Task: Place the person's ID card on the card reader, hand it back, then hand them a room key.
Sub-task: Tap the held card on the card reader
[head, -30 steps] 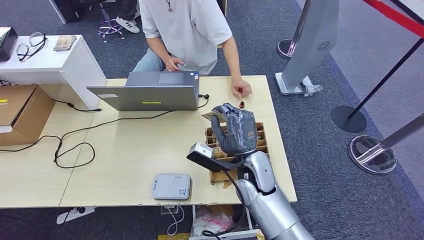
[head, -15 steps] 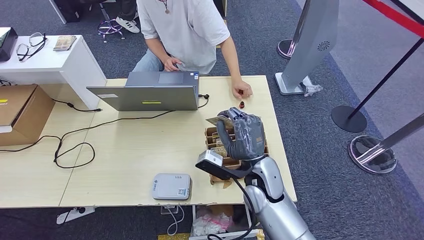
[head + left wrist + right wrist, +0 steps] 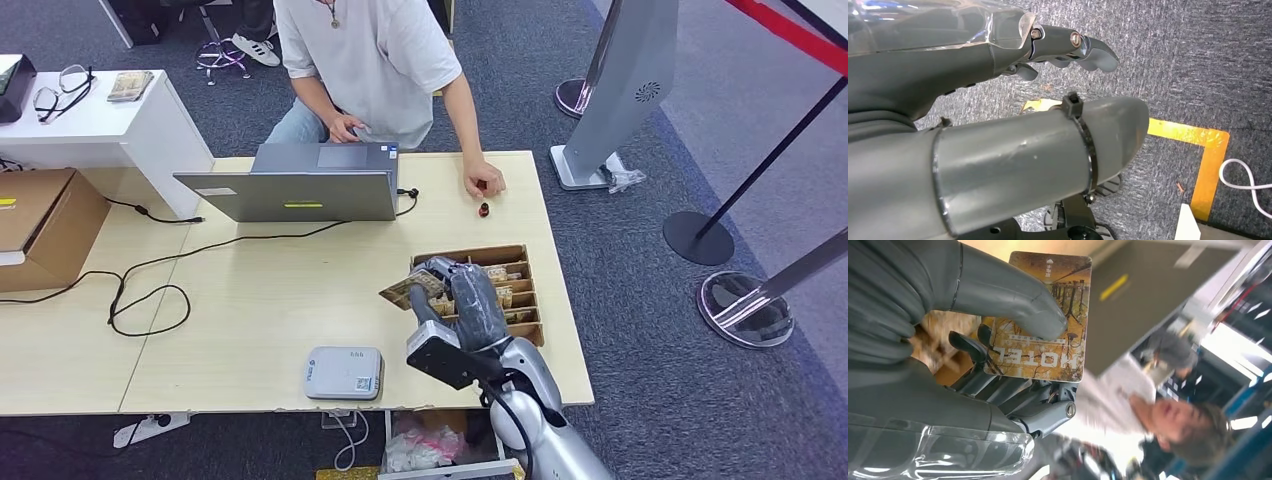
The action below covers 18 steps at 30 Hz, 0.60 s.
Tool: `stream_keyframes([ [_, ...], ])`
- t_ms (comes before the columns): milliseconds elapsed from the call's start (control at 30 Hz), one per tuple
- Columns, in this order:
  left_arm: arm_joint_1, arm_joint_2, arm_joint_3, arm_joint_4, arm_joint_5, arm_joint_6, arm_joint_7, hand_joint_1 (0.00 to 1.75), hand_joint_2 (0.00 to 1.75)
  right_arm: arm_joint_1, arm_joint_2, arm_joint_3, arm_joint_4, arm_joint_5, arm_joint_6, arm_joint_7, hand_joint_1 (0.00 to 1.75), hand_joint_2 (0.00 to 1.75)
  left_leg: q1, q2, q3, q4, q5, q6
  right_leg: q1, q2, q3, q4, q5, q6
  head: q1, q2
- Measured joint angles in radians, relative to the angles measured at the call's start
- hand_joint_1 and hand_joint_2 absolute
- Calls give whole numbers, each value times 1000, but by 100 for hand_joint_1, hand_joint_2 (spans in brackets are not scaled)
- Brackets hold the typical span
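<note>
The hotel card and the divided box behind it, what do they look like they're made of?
The hotel card, pinched in the right robot hand, looks like stiff printed plastic, flat with rounded corners and a slight sheen, though coated card is possible. The divided box looks like thin brown wood or fibreboard, with a matte, uniform surface.

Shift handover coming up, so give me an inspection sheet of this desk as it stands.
Surface: light wooden desk, bare in the middle.
Job's things: hotel key card pinched in the right hand above the divided wooden card tray; grey card reader near the front edge.
Clutter: open laptop; small dark red object beside the person's hand.
Hands: right holds the card; left hand hangs over grey carpet, holding nothing.
Cables: black cable looped across the desk from the laptop.
Surroundings: person in a white T-shirt behind the desk; barrier posts; cardboard box.
</note>
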Motion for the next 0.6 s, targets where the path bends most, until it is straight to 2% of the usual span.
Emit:
stream_keyframes([
  [167, 1, 0, 0, 0, -6, -4, 2, 0, 0, 9, 16, -3, 33, -199, 129, -27, 175, 175, 0, 0, 0, 0, 0, 0, 0, 0, 0, 0, 0, 0, 0, 0],
  [300, 1, 7, 0, 0, -18, -40, 27, 0, 0, -14, 45, -12, 98, -310, 196, -22, 175, 175, 0, 0, 0, 0, 0, 0, 0, 0, 0, 0, 0, 0, 0, 0],
  [433, 1, 14, 0, 0, -26, -54, 41, 0, 0, -54, 80, -26, 189, -384, 222, 0, 175, 175, 0, 0, 0, 0, 0, 0, 0, 0, 0, 0, 0, 0, 0, 0],
  [600, 1, 15, 0, 0, -31, -53, 52, 0, 0, -94, 112, -40, 272, -409, 216, 34, 175, 175, 0, 0, 0, 0, 0, 0, 0, 0, 0, 0, 0, 0, 0, 0],
])
